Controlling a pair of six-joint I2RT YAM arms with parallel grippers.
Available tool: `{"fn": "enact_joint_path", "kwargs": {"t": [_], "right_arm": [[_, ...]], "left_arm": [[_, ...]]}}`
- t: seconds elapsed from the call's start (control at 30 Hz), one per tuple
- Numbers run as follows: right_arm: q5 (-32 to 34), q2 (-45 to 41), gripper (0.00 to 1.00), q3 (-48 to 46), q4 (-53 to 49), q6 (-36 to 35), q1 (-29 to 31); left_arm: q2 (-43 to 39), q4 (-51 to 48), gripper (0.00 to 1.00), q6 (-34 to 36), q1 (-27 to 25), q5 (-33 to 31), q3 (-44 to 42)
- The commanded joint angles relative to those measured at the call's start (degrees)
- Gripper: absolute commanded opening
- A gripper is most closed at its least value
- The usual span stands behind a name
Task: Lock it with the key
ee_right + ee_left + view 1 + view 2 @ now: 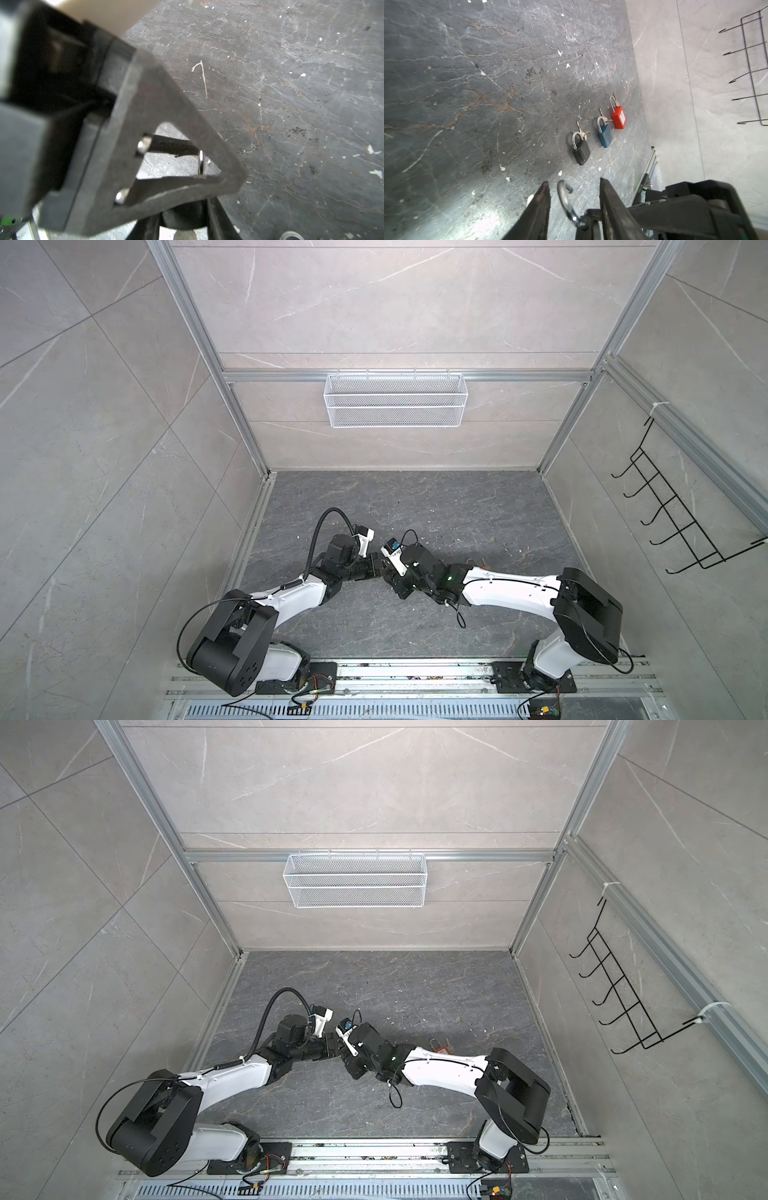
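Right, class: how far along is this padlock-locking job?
Looks done: the black padlock, blue padlock and red padlock lie shut on the table. In hand: the right gripper holds a fourth padlock, its open shackle inside the left gripper. Remaining: closing that shackle, apparently.

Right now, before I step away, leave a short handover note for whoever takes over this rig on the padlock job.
Left gripper: open, its fingers either side of the held padlock, whose shackle stands open; not clamped.
Right gripper: appears shut on the held padlock's body, which is mostly hidden.
Black padlock, blue padlock and red padlock lie in a row on the table, keys at their shackles.
Done: one padlock is up off the table.
Left: close its shackle and lock it; its key is not in view.
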Motion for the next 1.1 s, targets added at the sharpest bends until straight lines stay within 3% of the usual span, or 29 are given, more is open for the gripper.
{"fn": "enact_joint_path", "kwargs": {"t": [0.0,0.03,0.17,0.37,0.7,1.07], "right_arm": [[-0.1,-1.3,0.0,0.7,1.5,-0.7,0.2],[0.3,-1.2,0.0,0.9,1.4,-0.6,0.2],[1.9,-0.9,0.0,1.5,1.0,0.2,0.1],[3.0,-1.0,0.0,2.5,0.7,0.5,0.2],[5.1,1.0,0.01,5.4,-1.0,2.2,0.2],[7.8,1.6,0.23,7.2,-3.0,3.2,0.0]], "left_arm": [[-0.3,3.4,0.32,-0.8,-0.3,2.1,-0.5],[-0.4,3.6,0.26,-0.7,-0.3,2.1,-0.8],[-0.7,4.4,0.21,-1.1,-0.7,2.1,-1.8],[-0.2,5.0,0.0,-0.8,-0.9,1.7,-2.4],[-3.1,8.2,0.0,-2.6,-1.1,-1.8,-5.1],[-3.6,8.9,0.0,-2.4,-1.0,-3.5,-3.8]]}}
